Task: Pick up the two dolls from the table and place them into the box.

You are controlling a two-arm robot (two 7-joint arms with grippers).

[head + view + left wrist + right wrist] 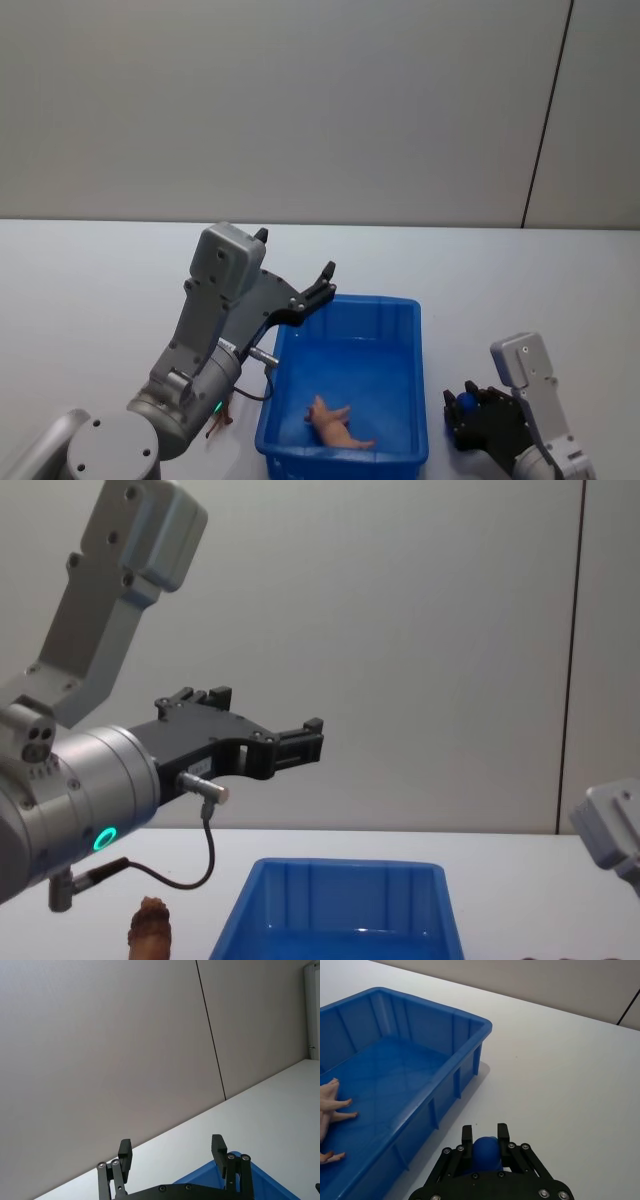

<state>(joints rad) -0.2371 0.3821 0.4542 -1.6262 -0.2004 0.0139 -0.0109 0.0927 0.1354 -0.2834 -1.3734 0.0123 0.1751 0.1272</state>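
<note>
Left gripper [171, 1152] is up in the air over the left rim of the box [415, 372], jaws spread wide with nothing between them; the chest view shows it well above the table [90, 290], pointing forward and toward the right. Right gripper [485, 1136] is low, just right of the box near its front right corner, jaws closed on the blue doll [486, 1155]. The doll's rounded blue body sits between the two fingers [503, 1132], and the head view shows it as a blue spot [466, 402] at the gripper's left end. Can't tell whether that doll is resting on the table or already off it. It is outside the box, close to the box's right wall but not touching it. Brown doll [152, 928] is on the table just left of the box, upright in the chest view, and the left arm partly covers it in the head view [220, 421]; neither gripper is touching it. A pale tan animal figure [335, 425] lies on the box floor near the front wall, legs splayed; the right wrist view catches its limbs [332, 1105]. The box sits flat on the table, long axis running away from the robot.
</note>
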